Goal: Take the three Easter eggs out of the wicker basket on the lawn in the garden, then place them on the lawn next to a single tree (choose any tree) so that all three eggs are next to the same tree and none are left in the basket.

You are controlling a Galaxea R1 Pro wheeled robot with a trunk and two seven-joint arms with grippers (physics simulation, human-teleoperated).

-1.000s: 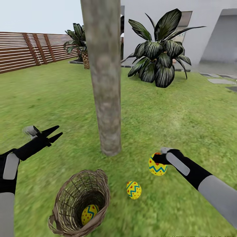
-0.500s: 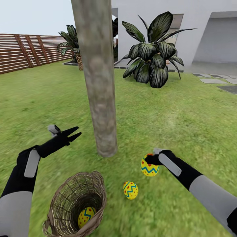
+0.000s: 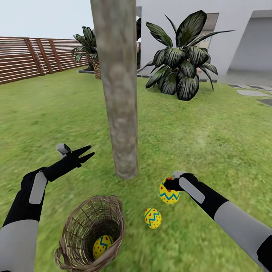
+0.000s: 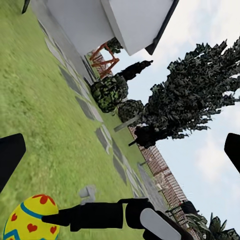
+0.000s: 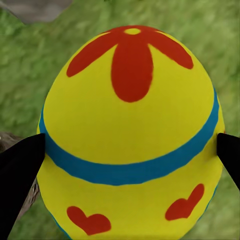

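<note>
My right gripper (image 3: 168,184) is shut on a yellow egg (image 3: 169,192) with a blue zigzag band, held just above the lawn (image 3: 211,139) right of the tree trunk (image 3: 119,94). The right wrist view shows that egg (image 5: 131,135) up close, with a red flower on it, between the two dark fingers (image 5: 20,165). A second egg (image 3: 152,218) lies on the grass near the trunk's foot. The third egg (image 3: 101,245) rests inside the tilted wicker basket (image 3: 68,230). Left of the trunk, my left gripper (image 3: 87,152) hangs open and empty above the grass.
A palm-like plant with dark striped leaves (image 3: 181,60) stands behind the tree, before the white house (image 3: 241,34). A brown slat fence (image 3: 30,56) runs along the back left. Paving stones (image 3: 251,92) lie at the far right. Broad grass spreads to the left.
The head camera has swung, shifting the whole picture. My right gripper has carried its egg a little lower and closer to the trunk. My left arm came forward earlier and now holds still.
</note>
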